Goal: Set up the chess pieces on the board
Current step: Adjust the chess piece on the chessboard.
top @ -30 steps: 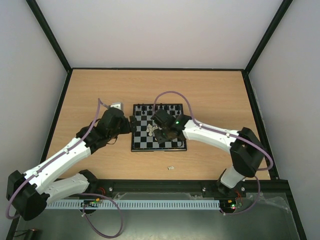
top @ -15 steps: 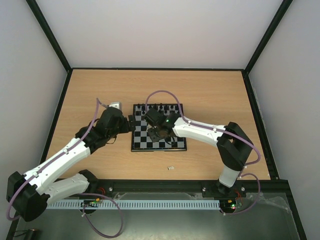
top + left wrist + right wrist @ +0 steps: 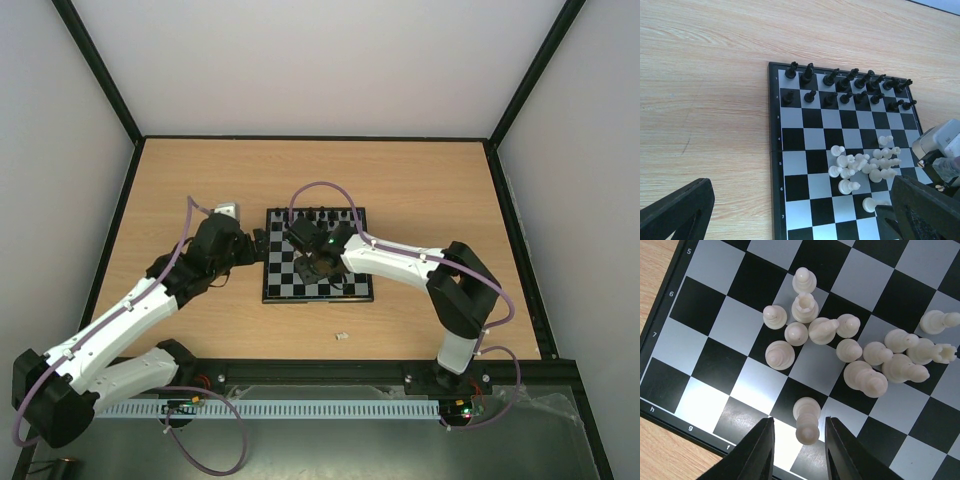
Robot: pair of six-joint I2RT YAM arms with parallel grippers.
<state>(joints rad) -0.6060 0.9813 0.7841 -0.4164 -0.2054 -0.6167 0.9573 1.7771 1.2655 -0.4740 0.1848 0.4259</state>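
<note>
The board (image 3: 285, 285) lies mid-table. Black chess pieces (image 3: 318, 214) stand in two rows along its far edge, and the left wrist view shows them (image 3: 845, 85) too. A cluster of white chess pieces (image 3: 850, 350) crowds the board's middle, all standing upright. My right gripper (image 3: 318, 268) hangs low over the board's near side. It is open, and its jaws straddle one upright white piece (image 3: 807, 420) with a gap on each side. My left gripper (image 3: 262, 245) hovers wide open at the board's left edge, holding nothing.
One stray white piece (image 3: 341, 336) lies on the wooden table in front of the board. A black frame rims the table, with walls close on the left and right. The right wrist (image 3: 940, 150) shows at the edge of the left wrist view.
The right arm has swung left over the board and its jaws have narrowed around the single white piece. The left arm has barely shifted.
</note>
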